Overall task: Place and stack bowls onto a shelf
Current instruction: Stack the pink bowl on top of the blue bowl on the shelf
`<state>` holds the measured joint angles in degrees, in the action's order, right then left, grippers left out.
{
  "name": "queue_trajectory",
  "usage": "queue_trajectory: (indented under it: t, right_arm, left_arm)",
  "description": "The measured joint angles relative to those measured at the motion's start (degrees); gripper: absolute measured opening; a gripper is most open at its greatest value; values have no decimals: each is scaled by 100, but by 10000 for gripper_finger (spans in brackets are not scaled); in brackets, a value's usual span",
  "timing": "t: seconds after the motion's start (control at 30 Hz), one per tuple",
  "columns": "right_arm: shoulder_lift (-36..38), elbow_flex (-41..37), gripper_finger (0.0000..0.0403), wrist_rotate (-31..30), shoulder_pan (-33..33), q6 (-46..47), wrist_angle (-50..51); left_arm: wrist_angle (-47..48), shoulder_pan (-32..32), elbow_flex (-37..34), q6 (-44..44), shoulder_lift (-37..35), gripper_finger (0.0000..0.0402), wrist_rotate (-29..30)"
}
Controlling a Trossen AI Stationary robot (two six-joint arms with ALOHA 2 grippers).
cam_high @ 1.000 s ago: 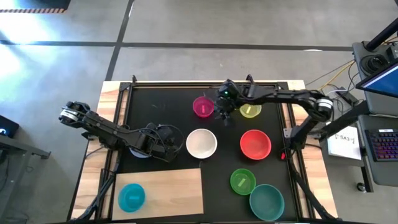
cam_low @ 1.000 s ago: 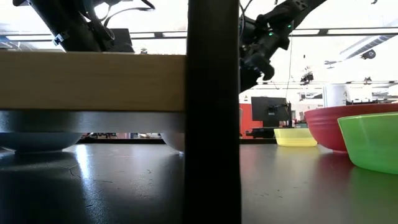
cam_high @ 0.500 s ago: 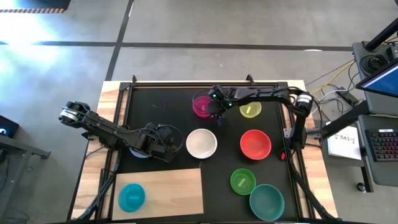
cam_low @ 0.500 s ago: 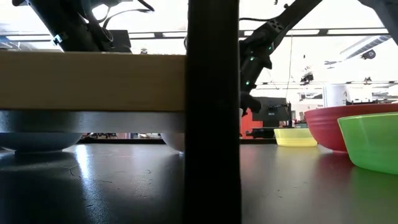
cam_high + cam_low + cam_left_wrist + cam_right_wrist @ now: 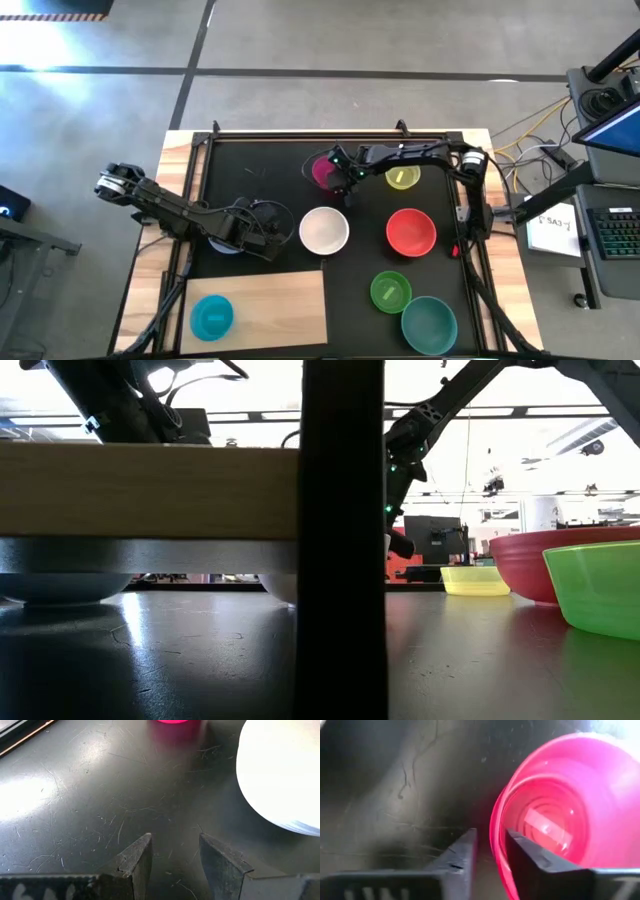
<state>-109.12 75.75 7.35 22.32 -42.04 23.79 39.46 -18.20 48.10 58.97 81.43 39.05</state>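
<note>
The magenta bowl [image 5: 322, 168] stands on the black mat at the far middle. My right gripper [image 5: 345, 177] is at its right rim, open around it [image 5: 491, 837]. My left gripper [image 5: 283, 238] is open and empty low over the mat, just left of the white bowl [image 5: 324, 230]; the white bowl also shows in the left wrist view [image 5: 280, 775]. The slate-blue bowl [image 5: 225, 246] lies mostly hidden under my left arm. The blue bowl [image 5: 212, 316] stands on the light-wood shelf [image 5: 270, 300] at the near left. My right gripper has the magenta bowl's rim [image 5: 496, 827] on its right side between its two fingers, one finger [image 5: 525, 855] inside the bowl and one [image 5: 462, 857] outside. The fingers come from above, pointing down. The bowl's base rests on the mat.
The yellow-green bowl [image 5: 402, 178] is right of the magenta one. The red bowl [image 5: 411, 231], green bowl [image 5: 390, 291] and teal bowl [image 5: 429, 324] stand along the right half of the mat. A dark post [image 5: 340, 540] blocks the middle of the low view.
My right gripper has gone toward the table's left edge and down, from above the gap between the magenta and yellow-green bowls to the magenta bowl's rim. The bowls stand where they were.
</note>
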Motion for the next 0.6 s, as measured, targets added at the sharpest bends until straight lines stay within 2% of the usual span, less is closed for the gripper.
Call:
queue_trajectory:
  t: [0.13, 0.33, 0.5, 0.6]
  right_arm:
    - [149, 28, 21, 11, -36, 51, 50]
    - [446, 375, 9, 110, -68, 318, 803]
    - [929, 674, 8, 849, -108, 317, 1423]
    - [1230, 794, 8, 1703, -113, 378, 1723]
  left_arm:
    - [-17, 0, 0, -326, 0, 145, 54]
    - [-87, 2, 201, -1505, 0, 145, 105]
    - [-103, 2, 603, -2831, 0, 145, 312]
    - [-169, -19, 826, -3561, 0, 145, 366]
